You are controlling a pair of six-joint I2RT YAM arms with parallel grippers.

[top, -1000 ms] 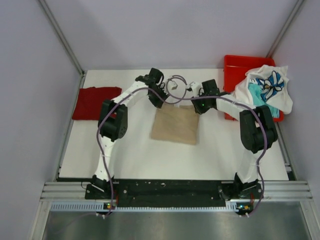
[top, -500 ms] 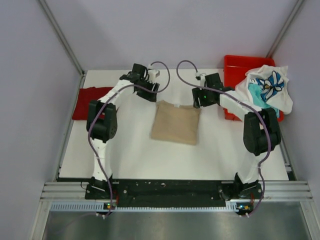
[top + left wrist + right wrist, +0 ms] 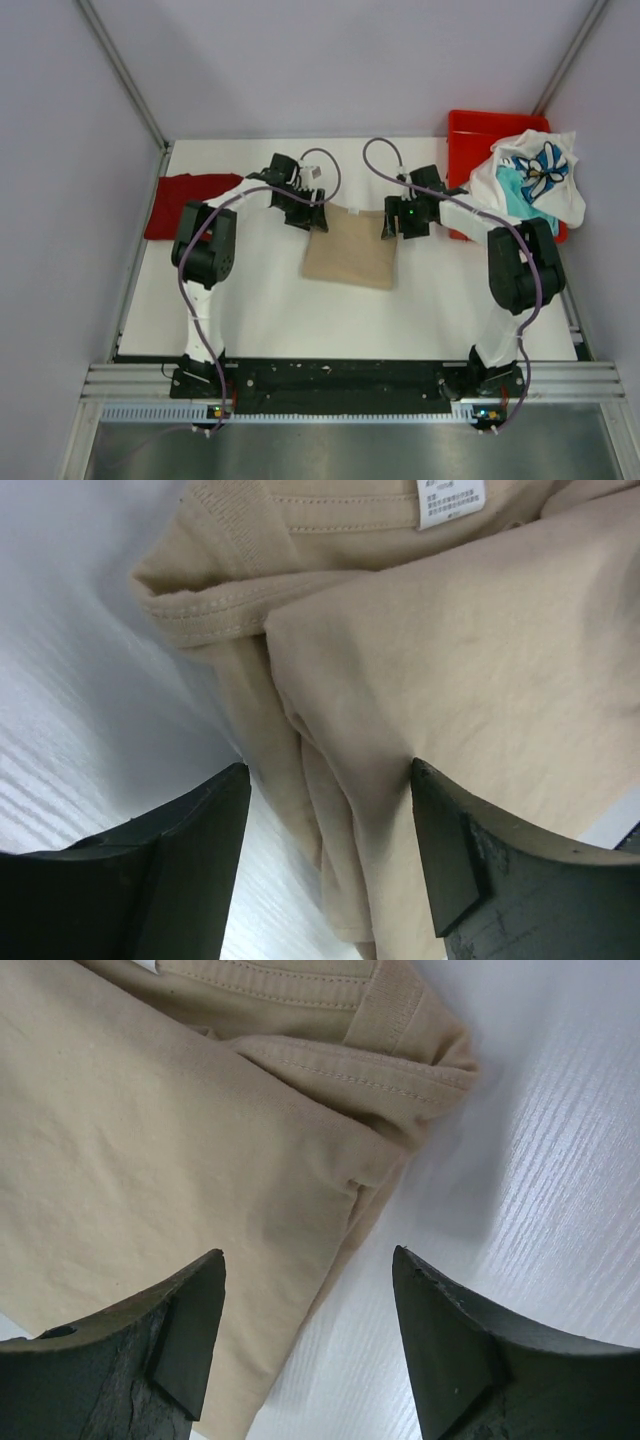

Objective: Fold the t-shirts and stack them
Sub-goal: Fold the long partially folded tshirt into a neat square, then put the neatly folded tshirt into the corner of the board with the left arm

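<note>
Tan shirt [image 3: 350,256] lay folded mid counter [image 3: 260,300], collar [image 3: 330,510] + tag [image 3: 452,500] at far edge. L claw [image 3: 312,217] sat at its far-left corner, R claw [image 3: 392,222] at far-right. Both released, jaws wide, nothing gripped. Red shirt [image 3: 185,205] lay at counter's left edge. White printed shirt [image 3: 540,170] + teal one [image 3: 511,189] were heaped on red bin [image 3: 470,135], far right.

Both jaws opened, tan t-shirt [image 3: 350,255] released, jaws now apart at its corners
</note>
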